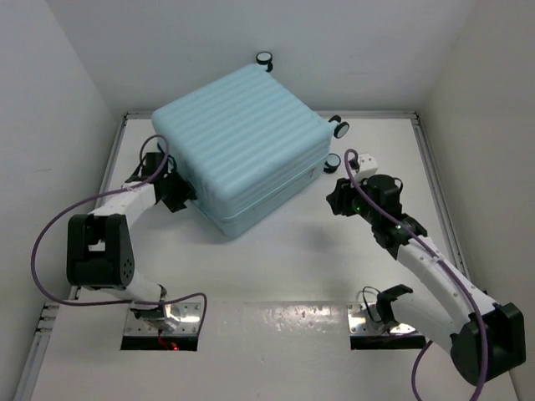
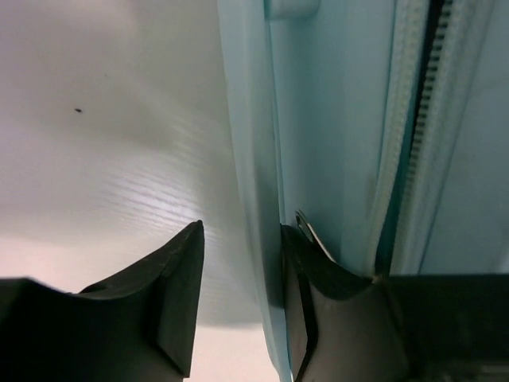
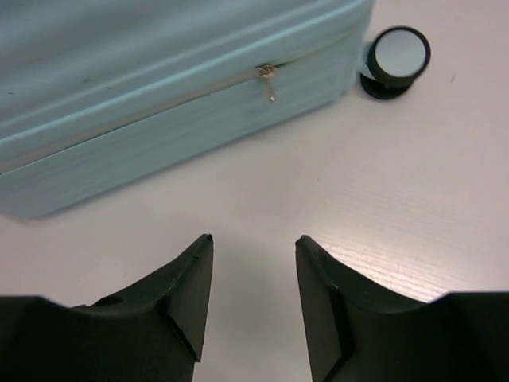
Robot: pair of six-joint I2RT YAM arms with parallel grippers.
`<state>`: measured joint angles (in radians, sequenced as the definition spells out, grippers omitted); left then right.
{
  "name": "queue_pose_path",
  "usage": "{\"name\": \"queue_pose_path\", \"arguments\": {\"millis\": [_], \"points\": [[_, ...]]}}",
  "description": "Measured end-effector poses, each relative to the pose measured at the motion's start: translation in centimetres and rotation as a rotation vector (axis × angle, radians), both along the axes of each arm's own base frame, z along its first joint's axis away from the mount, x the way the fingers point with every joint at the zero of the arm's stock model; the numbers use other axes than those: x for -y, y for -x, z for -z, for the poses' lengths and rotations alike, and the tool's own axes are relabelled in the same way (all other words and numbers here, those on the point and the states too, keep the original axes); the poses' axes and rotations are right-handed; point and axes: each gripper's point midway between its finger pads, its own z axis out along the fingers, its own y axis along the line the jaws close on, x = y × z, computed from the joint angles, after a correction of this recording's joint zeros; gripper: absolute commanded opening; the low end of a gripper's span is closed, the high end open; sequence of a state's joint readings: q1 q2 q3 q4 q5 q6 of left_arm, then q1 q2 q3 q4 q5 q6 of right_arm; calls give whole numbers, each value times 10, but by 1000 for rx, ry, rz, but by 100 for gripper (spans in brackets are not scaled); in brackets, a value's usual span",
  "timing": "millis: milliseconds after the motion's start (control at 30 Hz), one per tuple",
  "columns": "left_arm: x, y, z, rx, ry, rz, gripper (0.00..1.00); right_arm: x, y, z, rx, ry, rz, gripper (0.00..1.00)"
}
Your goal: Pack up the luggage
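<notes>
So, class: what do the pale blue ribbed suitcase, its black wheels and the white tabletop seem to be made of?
Pale blue ribbed suitcase: likely hard moulded plastic, satin; ridges hold shape, soft highlights. Black wheel: probably plastic or rubber, matt. White tabletop: laminate-looking, faint wood grain.

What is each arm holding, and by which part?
The right end effector holds nothing; the left end effector straddles the luggage edge, a gap showing beside one finger, so no hold yet.
</notes>
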<state>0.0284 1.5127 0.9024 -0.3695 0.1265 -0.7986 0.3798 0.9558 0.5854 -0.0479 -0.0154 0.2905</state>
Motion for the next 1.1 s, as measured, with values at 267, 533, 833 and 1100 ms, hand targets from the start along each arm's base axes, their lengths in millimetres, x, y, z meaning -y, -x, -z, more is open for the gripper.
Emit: {"name": "queue_pose_path", "arguments": {"millis": [267, 533, 833, 1100], "points": [[-4, -7, 12, -43, -245, -22, 36, 31, -4, 18, -87, -67, 76, 47], [-6, -14, 13, -17, -182, -27, 0, 38, -10, 23, -98, -117, 83, 48], [-30, -22, 5, -58, -261, 101, 0, 19, -4, 32, 34, -62, -93, 36], [-71, -32, 5, -67, -281, 217, 0, -29, -12, 41, 145, 22, -180, 55]]}}
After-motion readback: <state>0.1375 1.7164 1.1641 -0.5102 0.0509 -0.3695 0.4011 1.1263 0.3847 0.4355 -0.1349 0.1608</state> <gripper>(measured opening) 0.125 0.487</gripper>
